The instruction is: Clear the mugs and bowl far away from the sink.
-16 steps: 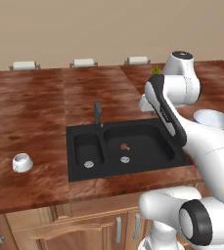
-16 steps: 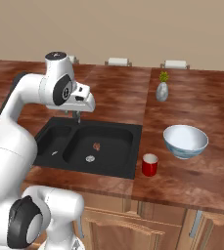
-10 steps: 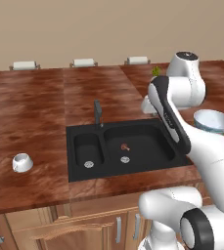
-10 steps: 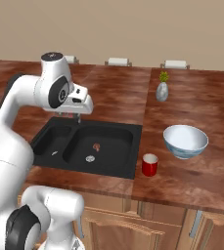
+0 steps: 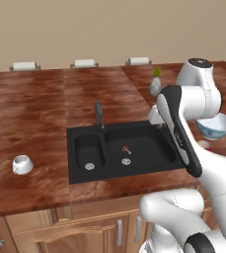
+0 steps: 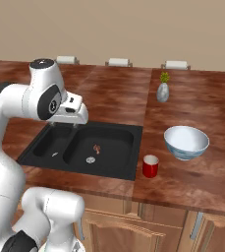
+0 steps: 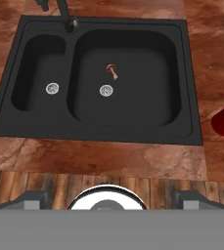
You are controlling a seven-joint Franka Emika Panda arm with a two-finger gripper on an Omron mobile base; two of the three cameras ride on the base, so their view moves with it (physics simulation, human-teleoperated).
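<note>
Two dark fingertips (image 7: 33,199) of mine sit spread wide at the bottom of the hand view, nothing between them. Above them the black rectangular two-basin sink (image 7: 15,119) spans the frame's middle. At right, the glossy red mug (image 6: 150,166) stands near the sink's front corner, the wide pale blue-white bowl (image 6: 186,142) just beyond. At far left, the small white mug (image 5: 22,164) rests well apart.

Lighting is even and soft, as in a render, with no strong directional source. The black sink (image 5: 124,150) shows only faint sheen on its basin walls; the countertop (image 6: 197,123) has mild gloss. Shadows are weak. All views are sharp, without blur or edge distortion
</note>
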